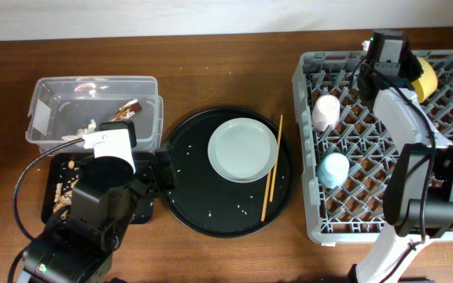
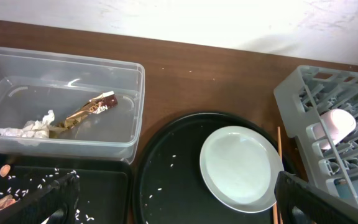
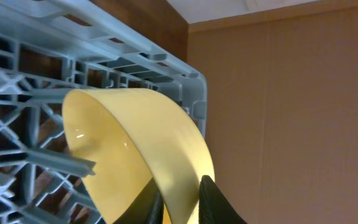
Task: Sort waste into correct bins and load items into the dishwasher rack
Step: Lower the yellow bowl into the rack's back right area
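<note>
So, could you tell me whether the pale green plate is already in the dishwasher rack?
No, the pale green plate lies on the round black tray, to the left of the dishwasher rack, not in it.

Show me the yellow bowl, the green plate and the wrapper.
yellow bowl (image 3: 135,137), right wrist view, on its curved wall.
green plate (image 1: 242,149), overhead view, centre of its face.
wrapper (image 2: 93,108), left wrist view, middle of the crinkled foil.

One round black tray (image 1: 199,196), raised rim, noted lying flat on the brown wooden table (image 1: 226,63), directly below and ahead of the left gripper (image 2: 179,202). Pale wall (image 2: 229,22) runs along the table's far edge, well ahead of that gripper.
</note>
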You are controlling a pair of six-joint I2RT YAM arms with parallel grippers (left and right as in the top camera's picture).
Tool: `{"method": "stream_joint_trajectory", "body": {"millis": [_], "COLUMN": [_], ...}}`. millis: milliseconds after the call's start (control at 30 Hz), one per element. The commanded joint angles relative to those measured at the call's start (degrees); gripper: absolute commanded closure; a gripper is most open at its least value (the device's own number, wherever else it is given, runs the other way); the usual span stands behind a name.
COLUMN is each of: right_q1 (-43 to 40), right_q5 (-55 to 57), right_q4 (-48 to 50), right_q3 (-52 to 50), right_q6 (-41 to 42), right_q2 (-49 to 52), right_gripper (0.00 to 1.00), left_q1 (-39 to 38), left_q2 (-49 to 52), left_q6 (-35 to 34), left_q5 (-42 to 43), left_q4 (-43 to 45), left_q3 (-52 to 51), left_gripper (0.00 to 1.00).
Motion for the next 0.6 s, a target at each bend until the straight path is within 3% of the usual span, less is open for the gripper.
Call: {"method": "stream_joint_trajectory", "body": {"millis": [0,300,500,567], "right_q1": [1.1,3.8,5.9,6.8], "right_q5": [-0.5,-7.3,-11.0,-11.0], "right_q4": [-1.3,-6.9,-8.7,-8.7], "right_q3": [-0.2,-0.2,-0.2,-0.1], "right_q6": [4.7,12.5,15.4,19.8], "right_q2": [0.2,0.2,0.2,-0.1], "right_gripper": [0.77,0.75,0.66,0.64], "left_q1": [0.2,0.2,0.2,0.2], "left_q2": [-0.2,-0.2,-0.2,-0.2], "left_q6": [0.7,0.7,0.7,0.7], "left_q5": [-1.0,-1.0,-1.0,-1.0], "left_q4": [0.1,0.1,0.1,0.1], "left_q3": [0.7,0.7,0.7,0.7], "left_gripper": [0.01,0.01,0.01,0.01]}}
